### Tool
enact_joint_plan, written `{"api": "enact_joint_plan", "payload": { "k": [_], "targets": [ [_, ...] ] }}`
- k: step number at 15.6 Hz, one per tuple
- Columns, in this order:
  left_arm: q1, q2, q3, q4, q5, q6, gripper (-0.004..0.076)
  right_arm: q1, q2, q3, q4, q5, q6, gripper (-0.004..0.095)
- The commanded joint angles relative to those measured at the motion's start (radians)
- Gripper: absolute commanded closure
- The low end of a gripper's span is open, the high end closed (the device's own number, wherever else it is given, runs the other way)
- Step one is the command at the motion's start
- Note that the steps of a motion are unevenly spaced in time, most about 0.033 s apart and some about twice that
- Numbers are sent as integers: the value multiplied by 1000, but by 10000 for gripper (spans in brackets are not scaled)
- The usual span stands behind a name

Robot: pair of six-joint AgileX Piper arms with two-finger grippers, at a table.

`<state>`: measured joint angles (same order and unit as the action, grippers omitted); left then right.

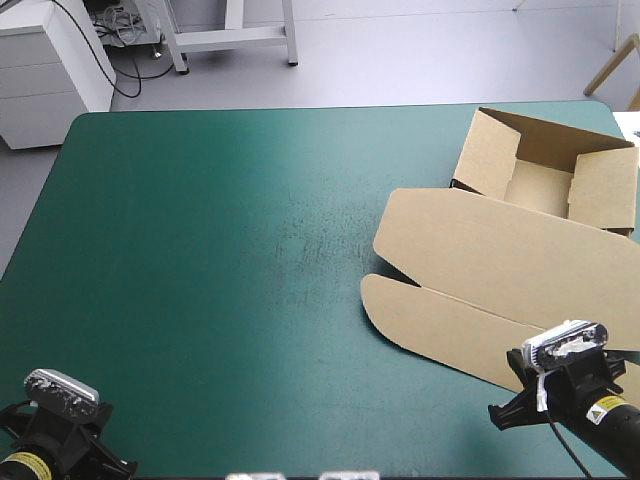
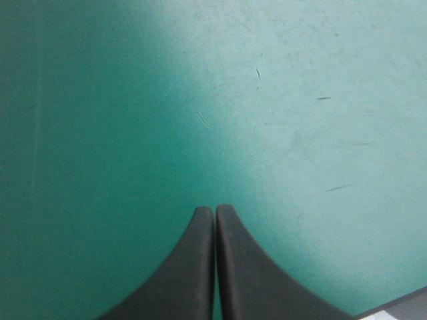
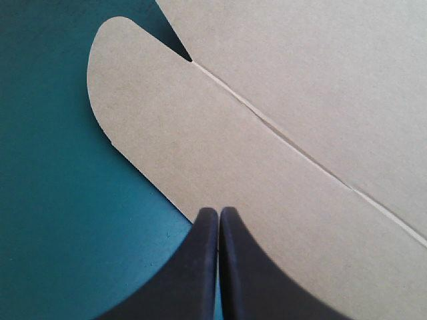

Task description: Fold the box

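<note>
The brown cardboard box [image 1: 520,200], a cut sheet with its tray walls raised, lies toward 2 o'clock on the teal-green table cover [image 1: 200,250]. Its flat lid [image 3: 320,67] and rounded front flap [image 3: 153,127] reach back toward 5 o'clock. The right gripper [image 3: 213,212], its 2 black fingers pressed together on nothing, is poised at that flap's near edge. The left gripper [image 2: 215,210], likewise closed and empty, sits at 7 o'clock above bare cover. To fold well, the right one probably needs to part its fingers, slip 1 under the flap edge, and lift along the crease [image 3: 280,133] without dragging the tray.
</note>
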<state>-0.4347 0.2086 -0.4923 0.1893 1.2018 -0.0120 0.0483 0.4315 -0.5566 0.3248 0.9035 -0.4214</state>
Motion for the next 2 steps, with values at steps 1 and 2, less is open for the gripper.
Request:
{"api": "enact_joint_plan", "payload": {
  "k": [1,2],
  "targets": [
    [-3,16,-23,7,-57,-2,734,1,4,-21,18,-61,-10,922],
    [-3,16,-23,7,-57,-2,734,1,4,-21,18,-61,-10,922]
  ]
}}
